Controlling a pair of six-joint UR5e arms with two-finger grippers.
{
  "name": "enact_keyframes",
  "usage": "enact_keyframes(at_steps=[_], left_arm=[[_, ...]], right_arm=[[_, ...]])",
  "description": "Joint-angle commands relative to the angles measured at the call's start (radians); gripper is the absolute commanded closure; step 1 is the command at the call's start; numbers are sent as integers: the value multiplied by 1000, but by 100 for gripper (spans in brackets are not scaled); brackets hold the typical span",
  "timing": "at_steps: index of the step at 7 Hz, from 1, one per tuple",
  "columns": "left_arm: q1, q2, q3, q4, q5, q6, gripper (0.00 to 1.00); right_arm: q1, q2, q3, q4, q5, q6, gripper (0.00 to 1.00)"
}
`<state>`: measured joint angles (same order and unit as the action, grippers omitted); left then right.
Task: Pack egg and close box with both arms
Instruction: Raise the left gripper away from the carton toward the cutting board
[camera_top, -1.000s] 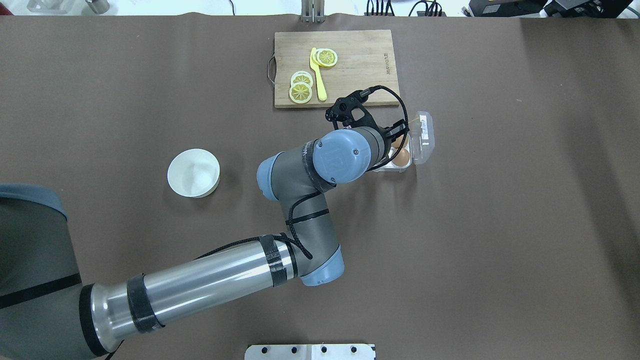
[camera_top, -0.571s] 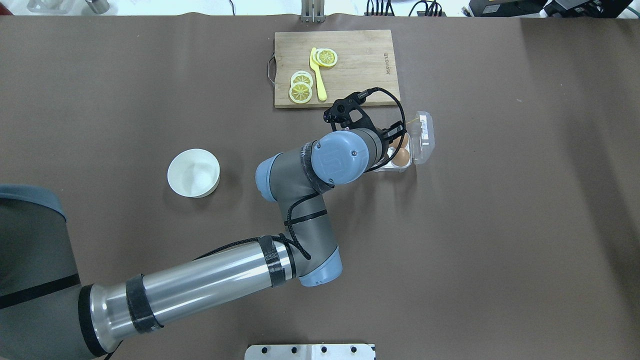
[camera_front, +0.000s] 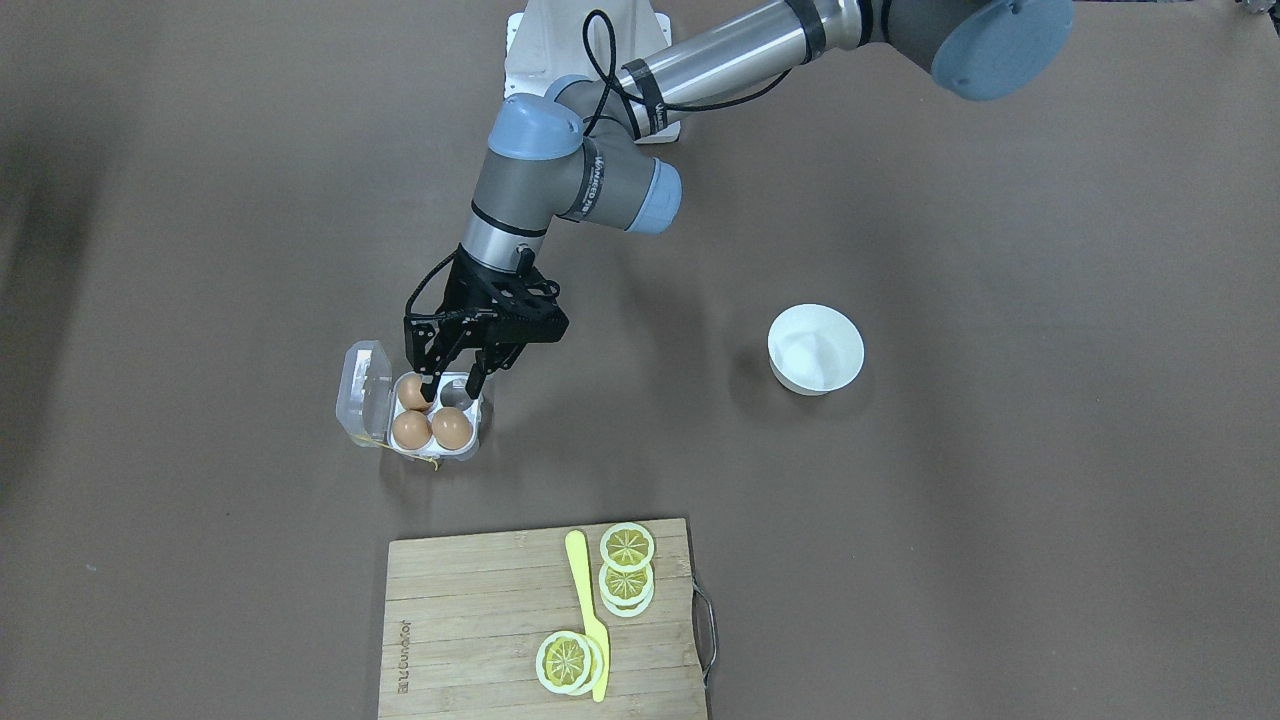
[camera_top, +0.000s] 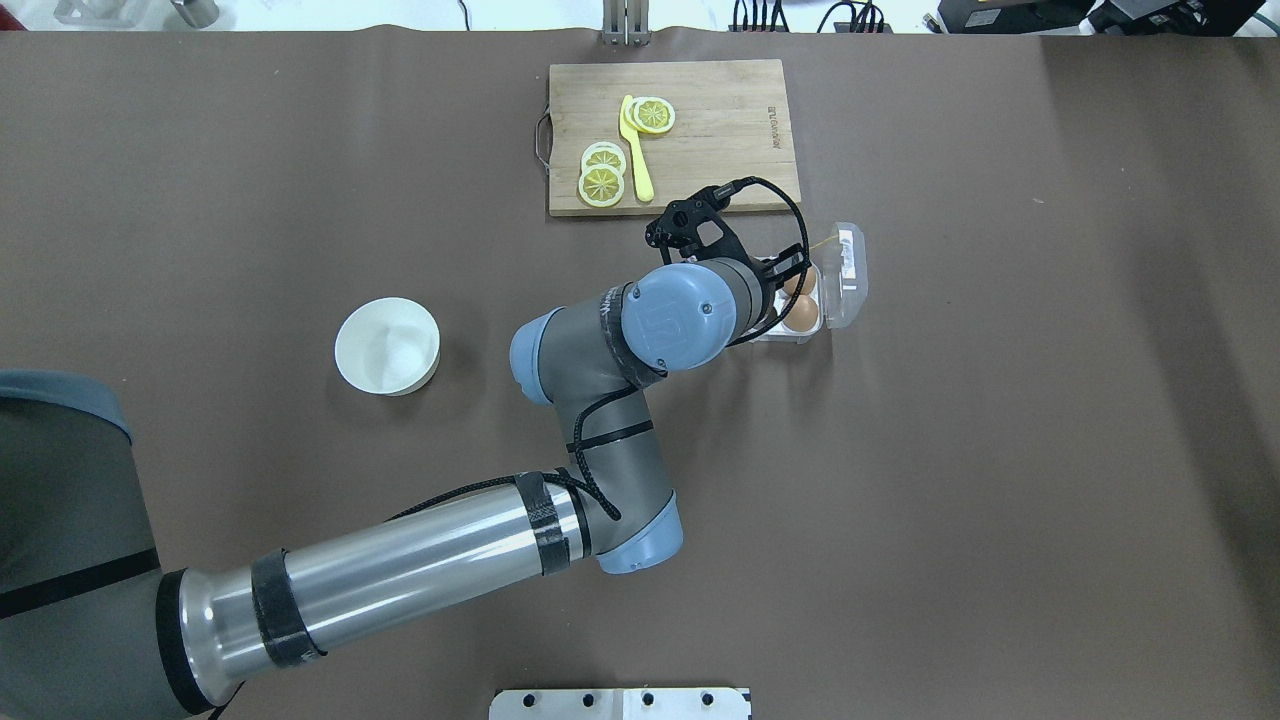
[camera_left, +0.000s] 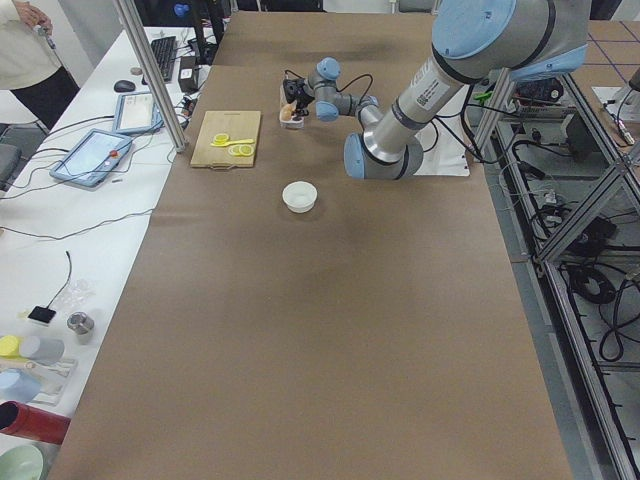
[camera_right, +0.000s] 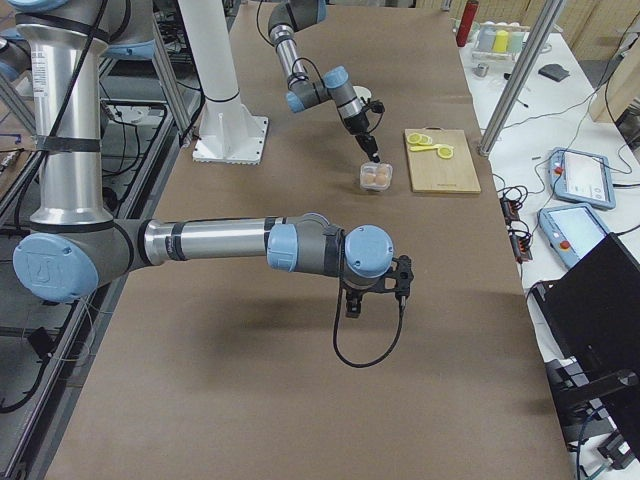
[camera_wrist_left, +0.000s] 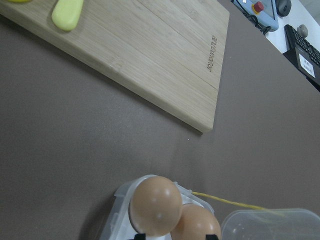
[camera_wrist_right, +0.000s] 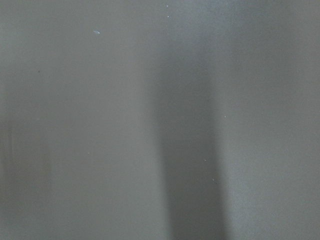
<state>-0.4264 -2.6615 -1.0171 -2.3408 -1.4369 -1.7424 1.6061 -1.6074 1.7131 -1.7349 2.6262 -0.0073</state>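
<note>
Left gripper (camera_front: 449, 394) has shifted a bit, fingers spread and empty, over the clear plastic four-cell carton (camera_front: 362, 385) with three orange-brown oval eggs (camera_front: 451, 428) inside, near the cutting board.

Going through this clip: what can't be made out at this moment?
Right gripper: open or shut unclear; only a side view shows it, and its own camera sees just table.
Left gripper: hidden overhead by its own wrist, along with half the box.
Eggs: the left wrist view's bottom edge cuts off the box; only two show.
Front view: the left gripper partly covers one egg.

Left claw (camera_front: 449, 392) slightly leftward (overhead view)
</note>
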Motion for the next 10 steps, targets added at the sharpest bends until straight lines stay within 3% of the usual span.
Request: enact_keyframes(at_steps=[1, 2, 3, 4, 5, 6, 8, 9, 10], left_arm=[[-2, 0, 0, 0, -2, 0, 35], [-15, -1, -6, 0, -11, 0, 35], [-52, 0, -18, 3, -49, 6, 15], [-89, 26, -55, 9, -92, 29, 3], [-100, 108, -155, 38, -99, 50, 3], [-110, 180, -281, 148, -114, 104, 3], [-217, 277, -606, 500, -265, 189, 3], [-288, 320, -736, 626, -343, 272, 3], [-363, 372, -806, 650, -428, 297, 3]], right_arm=[[0, 1, 3, 0, 2, 1, 0], [0, 4, 5, 2, 2, 0, 0], [0, 12, 8, 6, 5, 0, 0], [0, 15, 28, 9, 3, 1, 0], [-2, 18, 34, 14, 2, 19, 0], [-17, 35, 58, 17, 2, 94, 0], [-89, 53, 63, 93, -11, 209, 1], [-125, 55, 56, 139, -26, 219, 8], [-171, 66, 36, 188, -37, 254, 19]])
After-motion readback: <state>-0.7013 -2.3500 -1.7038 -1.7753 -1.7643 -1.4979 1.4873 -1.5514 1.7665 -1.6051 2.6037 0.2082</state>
